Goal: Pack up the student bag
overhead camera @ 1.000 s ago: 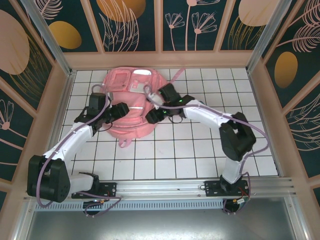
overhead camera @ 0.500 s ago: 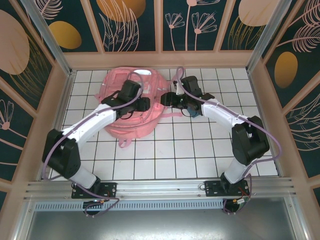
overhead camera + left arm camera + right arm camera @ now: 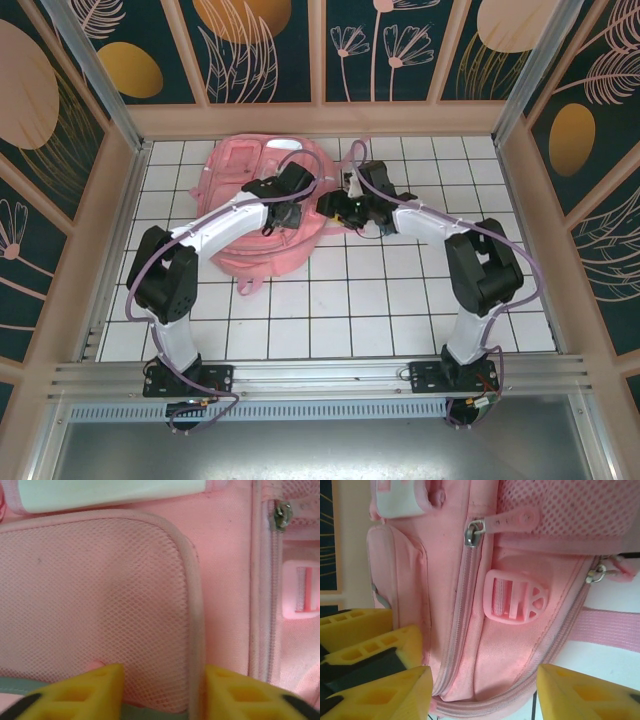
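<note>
The student bag [image 3: 240,250] lies flat in the upper middle of my top view, on the white gridded tabletop [image 3: 380,300]. The zips I can see are drawn shut, so its contents are hidden from me. My left claw [image 3: 161,682] stands partly open astride the piped edge of a mesh pocket [image 3: 90,595]. My right claw [image 3: 485,675] is partly open across the bag's zipped side, near a pink buckle [image 3: 515,597]. A white patch [image 3: 395,500] is cut off at upper left, and its print is unreadable.
</note>
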You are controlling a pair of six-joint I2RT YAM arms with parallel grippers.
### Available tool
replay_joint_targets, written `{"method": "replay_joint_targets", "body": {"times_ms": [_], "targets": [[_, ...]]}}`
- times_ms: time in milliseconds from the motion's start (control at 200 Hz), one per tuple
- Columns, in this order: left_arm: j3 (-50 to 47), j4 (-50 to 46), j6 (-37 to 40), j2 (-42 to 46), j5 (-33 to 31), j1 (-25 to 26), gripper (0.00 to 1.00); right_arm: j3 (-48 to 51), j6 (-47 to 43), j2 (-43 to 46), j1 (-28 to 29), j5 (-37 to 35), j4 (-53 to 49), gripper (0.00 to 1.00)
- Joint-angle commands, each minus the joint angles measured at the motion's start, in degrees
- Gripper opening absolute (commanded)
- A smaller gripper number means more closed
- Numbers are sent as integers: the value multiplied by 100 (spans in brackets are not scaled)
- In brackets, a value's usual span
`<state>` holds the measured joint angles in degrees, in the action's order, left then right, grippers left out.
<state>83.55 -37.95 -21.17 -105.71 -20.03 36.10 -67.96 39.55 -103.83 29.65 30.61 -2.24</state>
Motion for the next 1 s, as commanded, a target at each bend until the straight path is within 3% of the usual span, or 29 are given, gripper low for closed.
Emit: {"method": "replay_joint_targets", "body": {"times_ms": [0,285,450,731,821,941,996], "targets": [[76,-285,103,46,-276,-15,32,-77,275,-222,138,366,325,54],[425,97,222,-183,215,-21,5,-258,390,-552,205,-26,308,42],[1119,228,257,-509,498,-19,2,-80,41,-172,-113,-578,125,41],[2473,38,494,-1229,1078,-49,1,781,-2706,797,-82,-1103,329,39],[2733,-69,551,-1337,1389,-114,8,1038,-3182,1088,-75,-959,432,43],[2753,-40,480,-1245,2056,-274,40,1004,-3319,1058,-26,-689,526,48],[2607,88,380,-1078,2364,-403,49,859,-3399,921,79,-701,432,49]]}}
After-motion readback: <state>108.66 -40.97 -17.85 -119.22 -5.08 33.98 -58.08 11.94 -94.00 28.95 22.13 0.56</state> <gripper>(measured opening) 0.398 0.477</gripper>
